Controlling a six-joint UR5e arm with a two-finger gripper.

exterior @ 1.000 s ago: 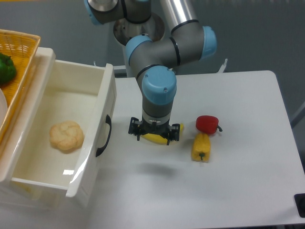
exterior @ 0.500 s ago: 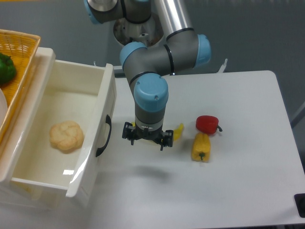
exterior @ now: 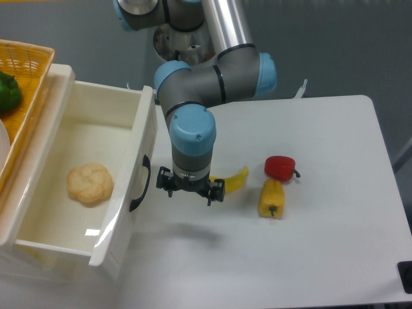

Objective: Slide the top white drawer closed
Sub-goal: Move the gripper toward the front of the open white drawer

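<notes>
Fingers (exterior: 190,191) hung spread, empty, right of the glossy white top drawer's (exterior: 96,187) curved black handle (exterior: 140,183); a glancing push risked skewing it.

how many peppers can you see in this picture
3. A red pepper and a yellow pepper lie close together on the table, right of the gripper. A green pepper sits in the woven basket at far left, partly cut off; others may be hidden there.

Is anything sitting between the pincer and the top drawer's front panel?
Nothing visible. The pincer hangs just right of the top white drawer, with only bare table between it and the black handle. The banana lies on its far side.
</notes>
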